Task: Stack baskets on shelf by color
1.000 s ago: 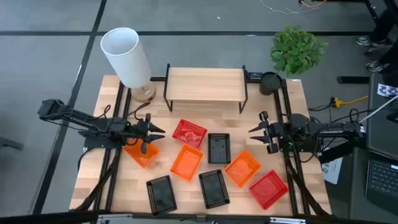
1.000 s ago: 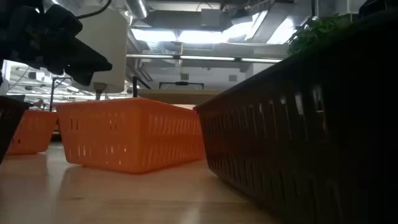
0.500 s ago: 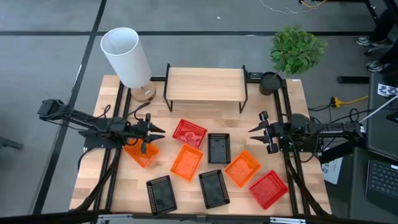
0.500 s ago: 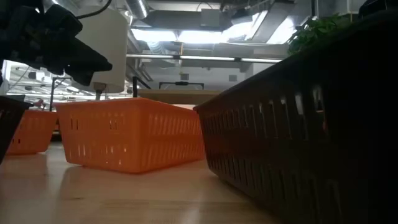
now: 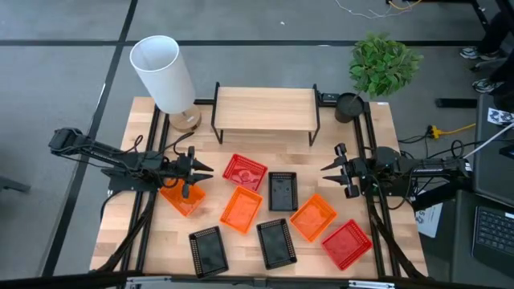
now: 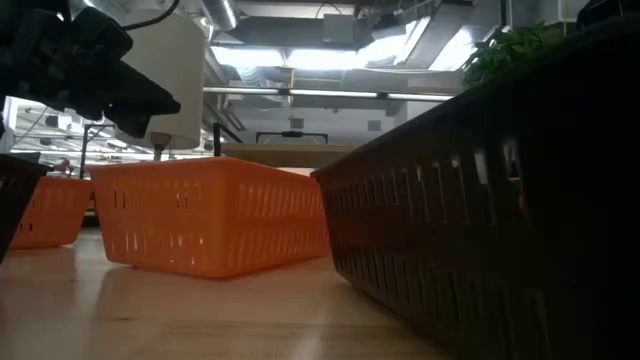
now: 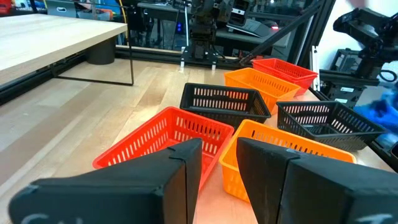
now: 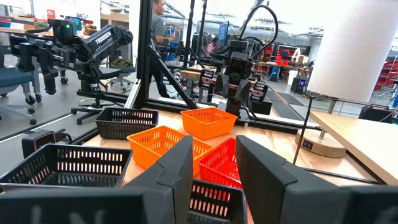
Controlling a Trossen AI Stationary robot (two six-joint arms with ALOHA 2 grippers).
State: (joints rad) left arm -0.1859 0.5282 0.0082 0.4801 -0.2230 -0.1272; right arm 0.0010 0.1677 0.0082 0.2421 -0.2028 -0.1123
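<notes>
Black, orange and red baskets [image 5: 277, 242] all lie single and empty on the counter [image 5: 377, 140], none stacked. Left claw [image 5: 195, 172] hovers released over an orange basket [image 5: 182, 197]; right claw [image 5: 333, 169] waits released opposite. Farther back, the shelf [image 5: 265, 108] is bare: task not begun.

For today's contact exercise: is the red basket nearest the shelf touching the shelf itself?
Apart. In the high view, bare tabletop shows plainly between the red basket and the shelf; the left wrist view shows the same gap.
</notes>
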